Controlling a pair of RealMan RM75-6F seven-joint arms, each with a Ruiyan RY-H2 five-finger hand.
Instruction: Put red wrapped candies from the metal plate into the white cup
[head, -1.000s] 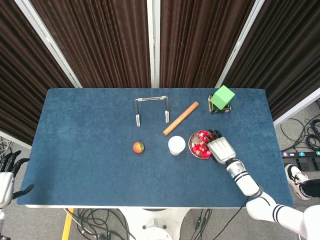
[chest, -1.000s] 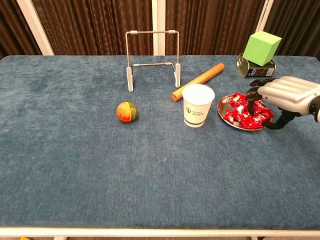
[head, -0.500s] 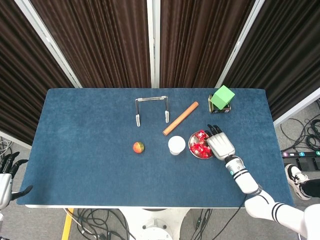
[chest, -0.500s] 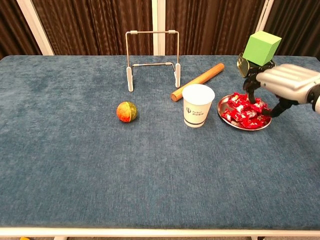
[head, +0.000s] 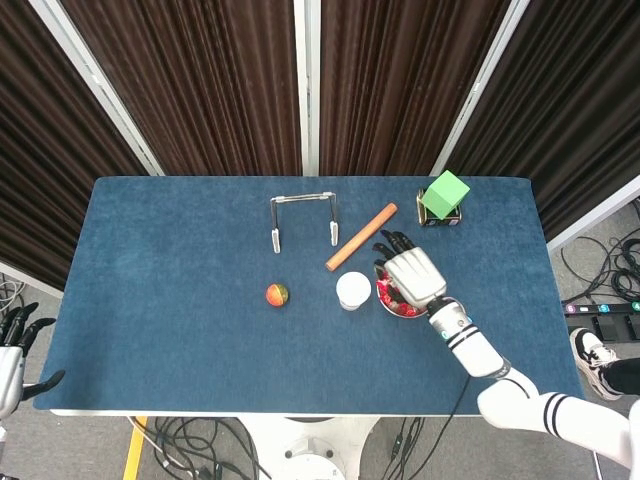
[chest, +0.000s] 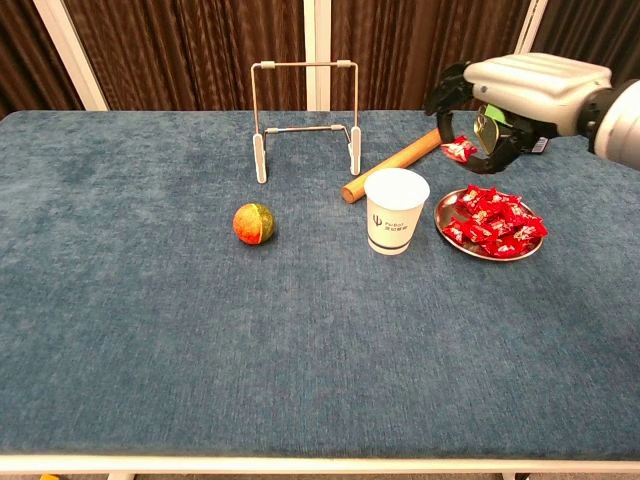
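The white cup (chest: 396, 209) (head: 353, 290) stands upright near the table's middle. Just right of it sits the metal plate (chest: 488, 253) (head: 385, 304) heaped with red wrapped candies (chest: 495, 222). My right hand (chest: 510, 92) (head: 408, 274) hovers above the plate and a little right of the cup, pinching one red candy (chest: 459, 150) between thumb and finger. In the head view the hand covers most of the plate. My left hand (head: 12, 340) hangs off the table's left edge, holding nothing, fingers apart.
A wooden rod (chest: 395, 162) lies diagonally behind the cup. A metal wire stand (chest: 305, 120) is at the back centre. A red-green ball (chest: 254, 223) rests left of the cup. A green cube on a tin (head: 443, 198) stands at the back right.
My right hand has lifted off the plate with one red candy pinched in it and moved up and left toward the cup. The left hand stays put.
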